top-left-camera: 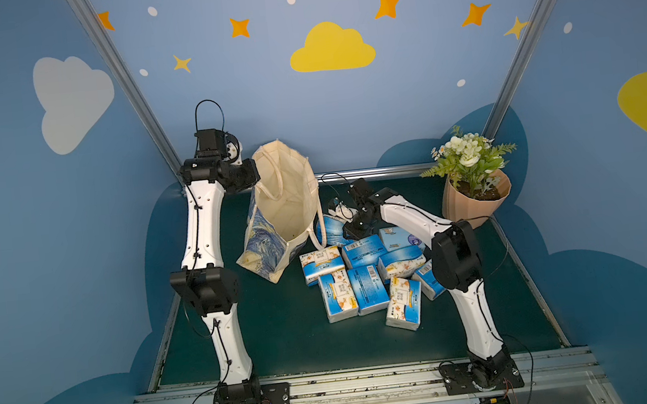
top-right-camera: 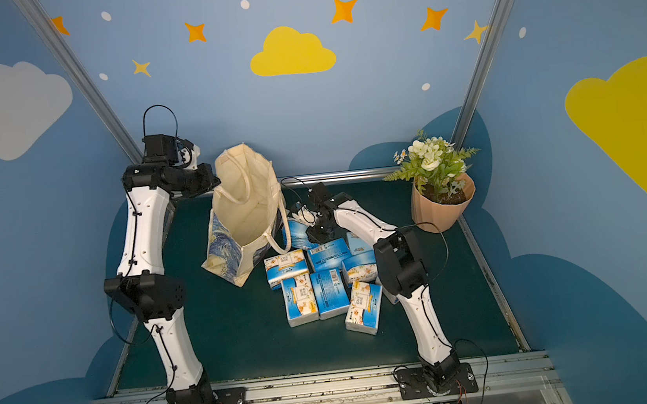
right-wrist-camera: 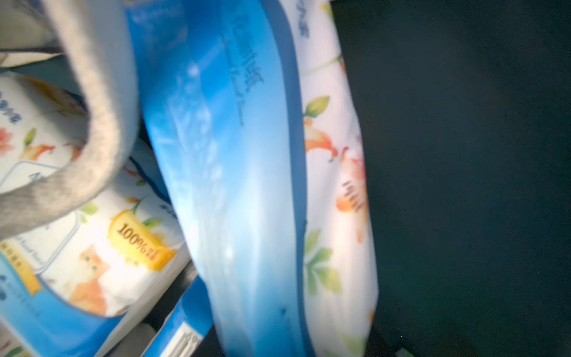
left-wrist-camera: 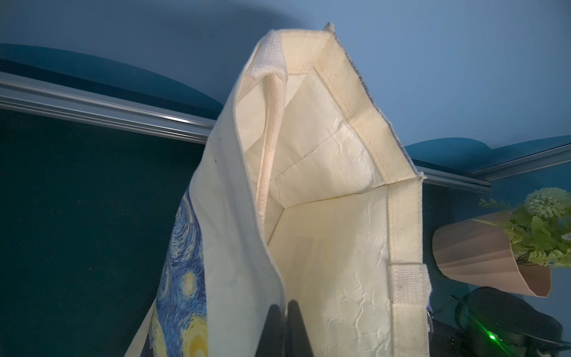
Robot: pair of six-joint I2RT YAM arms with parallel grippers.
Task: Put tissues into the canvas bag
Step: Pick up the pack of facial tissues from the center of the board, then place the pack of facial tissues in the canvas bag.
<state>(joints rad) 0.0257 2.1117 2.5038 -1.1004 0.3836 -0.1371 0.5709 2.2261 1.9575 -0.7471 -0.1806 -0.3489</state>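
Tissue pack point(top-left-camera: 331, 229), blue, directly under right gripper point(top-left-camera: 351, 232), jaws hidden, so clamped or apart not tellable; more tissues point(top-left-camera: 368, 288) heaped just behind, toward its base. Canvas bag point(top-left-camera: 286, 211) alongside, rim pinched in closed left gripper point(left-wrist-camera: 283, 309). Dark green mat point(top-left-camera: 287, 338) beneath; blue cloud-and-star walls point(top-left-camera: 346, 118) around.

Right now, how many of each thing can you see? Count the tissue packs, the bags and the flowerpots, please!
Tissue packs: 9 in view (more may be hidden)
Canvas bag: 1
Flowerpot with white flowers: 1
Total: 11
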